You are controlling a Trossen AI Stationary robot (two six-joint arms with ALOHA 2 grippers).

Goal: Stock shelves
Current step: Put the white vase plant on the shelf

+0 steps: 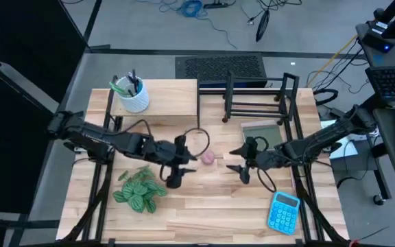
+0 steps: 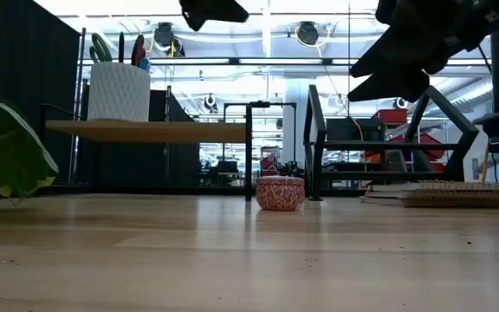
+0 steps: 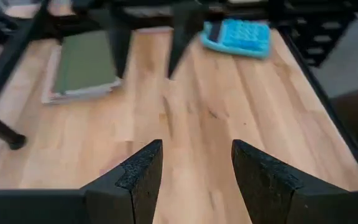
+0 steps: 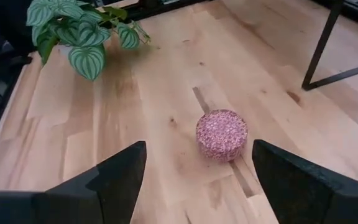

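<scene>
Barely started: cup [image 1: 130, 95] on riser [image 1: 158, 108], rack [image 1: 259, 96] empty, tin [image 4: 221, 134], plant [image 1: 140, 190], calculator [image 1: 284, 212], notebook [image 1: 262, 133] unshelved; left gripper [image 3: 194, 171] and right gripper [image 4: 197, 171] both open, empty.

Your worktop [image 1: 211, 199] is pale butcher-block wood in long glued strips, smooth with a soft satin sheen. The riser shelf [image 1: 170, 103] at the far left has the same light wood top on thin black metal legs. The rack [image 1: 259, 96] beside it is matt black metal rod. The small round tin [image 4: 222, 134] wears a finely speckled pink pattern, matt. The pen cup [image 1: 134, 98] looks like white textured ceramic. The calculator [image 1: 283, 211] is bright blue plastic. Your pincer fingers [image 3: 138, 171] look rough, grainy black.
</scene>
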